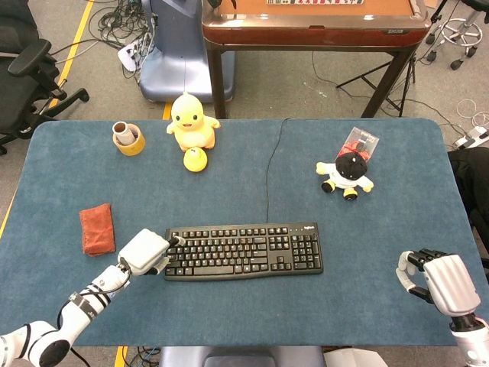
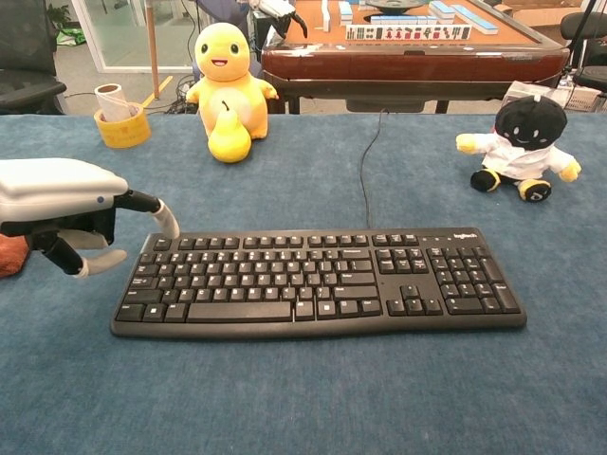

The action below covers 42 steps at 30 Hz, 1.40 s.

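Note:
A black keyboard (image 1: 243,251) (image 2: 318,282) lies on the blue table (image 1: 229,191) near its middle. My left hand (image 1: 145,251) (image 2: 66,204) hovers at the keyboard's left end, one finger stretched out over the top-left corner keys. Whether that fingertip touches a key cannot be told. This hand holds nothing. My right hand (image 1: 439,283) sits at the table's front right corner, far from the keyboard, fingers loosely bent and holding nothing. The chest view does not show it.
A red cloth (image 1: 97,228) (image 2: 9,256) lies left of the left hand. At the back stand a yellow tape roll (image 1: 128,139) (image 2: 119,123), a yellow duck plush (image 1: 191,121) (image 2: 226,71) with a small yellow toy (image 1: 195,160) (image 2: 228,137), and a black-and-white plush (image 1: 348,174) (image 2: 520,142). The keyboard cable (image 1: 269,176) runs back.

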Each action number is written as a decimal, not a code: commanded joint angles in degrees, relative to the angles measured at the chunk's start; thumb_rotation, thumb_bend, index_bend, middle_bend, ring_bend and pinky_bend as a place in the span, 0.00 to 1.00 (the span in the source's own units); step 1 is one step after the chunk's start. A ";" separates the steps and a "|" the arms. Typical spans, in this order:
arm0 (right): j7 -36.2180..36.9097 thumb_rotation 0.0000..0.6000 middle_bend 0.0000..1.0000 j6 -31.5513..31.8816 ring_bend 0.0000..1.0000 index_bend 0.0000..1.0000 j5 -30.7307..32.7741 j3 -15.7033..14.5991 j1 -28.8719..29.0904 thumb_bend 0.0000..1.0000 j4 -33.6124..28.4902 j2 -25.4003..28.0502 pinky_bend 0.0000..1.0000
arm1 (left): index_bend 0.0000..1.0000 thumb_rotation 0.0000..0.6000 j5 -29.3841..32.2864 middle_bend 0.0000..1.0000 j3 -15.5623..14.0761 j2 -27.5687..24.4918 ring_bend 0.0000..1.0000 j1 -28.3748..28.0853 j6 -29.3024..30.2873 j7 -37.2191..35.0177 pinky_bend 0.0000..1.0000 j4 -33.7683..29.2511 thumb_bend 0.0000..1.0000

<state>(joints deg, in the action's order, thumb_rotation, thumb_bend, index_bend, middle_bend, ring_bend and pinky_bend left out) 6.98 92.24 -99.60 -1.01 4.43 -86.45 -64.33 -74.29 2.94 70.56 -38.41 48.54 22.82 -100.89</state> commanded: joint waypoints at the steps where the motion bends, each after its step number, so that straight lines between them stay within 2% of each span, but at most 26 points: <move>1: -0.10 1.00 0.68 0.42 0.64 0.28 0.53 0.27 -0.26 0.42 -0.09 0.06 0.78 | 0.25 1.00 2.04 1.00 -0.05 1.00 0.99 -0.75 -0.28 1.67 1.00 0.48 0.48; 7: 0.06 1.00 0.68 0.65 0.64 0.28 0.02 0.04 -0.34 0.42 -0.06 0.31 0.78 | 0.25 1.00 4.67 1.00 -0.27 1.67 0.99 -1.37 -0.39 2.85 1.00 0.89 0.48; 42: 0.00 1.00 0.68 0.17 0.64 0.28 0.12 -0.14 -0.35 0.42 -0.46 0.92 0.78 | 0.25 1.00 7.99 1.00 -3.50 2.91 0.99 -2.44 0.16 5.44 1.00 3.97 0.48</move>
<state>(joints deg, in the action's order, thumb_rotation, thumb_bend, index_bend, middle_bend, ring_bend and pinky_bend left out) 6.98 92.41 -99.49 -1.14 4.08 -86.91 -63.41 -66.34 -0.54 73.43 -40.82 48.71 28.21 -96.97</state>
